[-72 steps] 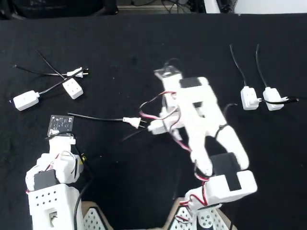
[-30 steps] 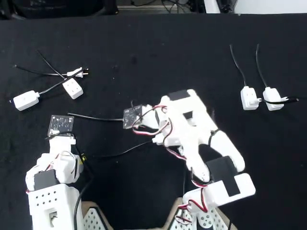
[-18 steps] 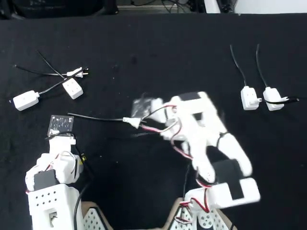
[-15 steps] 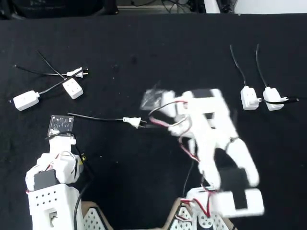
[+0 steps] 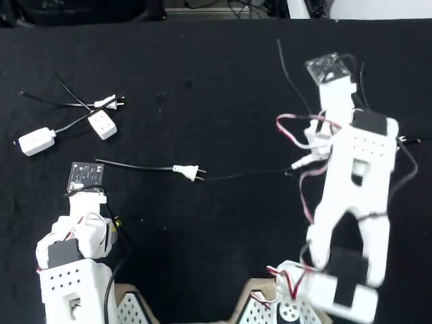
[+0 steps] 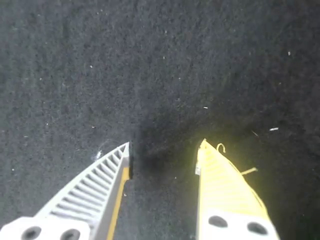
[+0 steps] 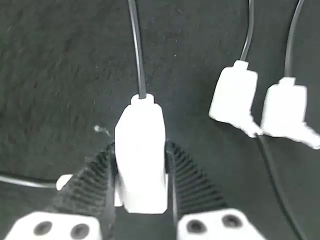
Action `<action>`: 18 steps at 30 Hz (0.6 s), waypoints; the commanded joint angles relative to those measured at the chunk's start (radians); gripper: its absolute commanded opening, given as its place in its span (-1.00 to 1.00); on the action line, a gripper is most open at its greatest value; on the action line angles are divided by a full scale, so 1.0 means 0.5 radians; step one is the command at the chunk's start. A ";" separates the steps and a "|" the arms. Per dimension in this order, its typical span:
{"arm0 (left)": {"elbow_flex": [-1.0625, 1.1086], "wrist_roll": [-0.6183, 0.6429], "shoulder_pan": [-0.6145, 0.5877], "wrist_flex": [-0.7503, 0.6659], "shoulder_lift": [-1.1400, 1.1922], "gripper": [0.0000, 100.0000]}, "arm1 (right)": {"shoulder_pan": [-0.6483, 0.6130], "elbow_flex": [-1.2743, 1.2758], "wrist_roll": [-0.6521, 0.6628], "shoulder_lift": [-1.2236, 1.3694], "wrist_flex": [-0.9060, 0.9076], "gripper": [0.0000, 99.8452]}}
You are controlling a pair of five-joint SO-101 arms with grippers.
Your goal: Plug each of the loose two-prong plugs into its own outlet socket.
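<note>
- High view: overhead from the desk's (image 5: 202, 67) near edge, wide.
- Left wrist view: close down past the left gripper (image 6: 162, 150).
- Right wrist view: close past the right gripper's (image 7: 140, 146) held outlet socket (image 7: 141, 127), sharing the desk's far-right part.

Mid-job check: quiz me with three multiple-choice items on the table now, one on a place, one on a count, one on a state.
1. The nearer loose two-prong plug lies: A. mid-table, between the arms; B. in the left jaws; C. at the far right edge.
2. White outlet sockets at the far left: A. one; B. two; C. four.
3. The right gripper is: A. open; B. shut on a bare cable; C. shut on a corded white socket.
Answers: A, it lies alone on the black cloth; B, two white blocks sit there; C, the jaws press its sides.
</note>
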 commanded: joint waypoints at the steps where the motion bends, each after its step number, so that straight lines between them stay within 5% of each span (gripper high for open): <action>1: -0.008 -0.012 -0.023 0.003 -0.015 -0.55 | 0.058 -0.437 -0.132 0.505 -0.034 -0.98; 18: -0.008 -0.012 -0.023 0.003 -0.015 -0.55 | 0.147 -2.681 -0.206 2.279 0.924 -0.87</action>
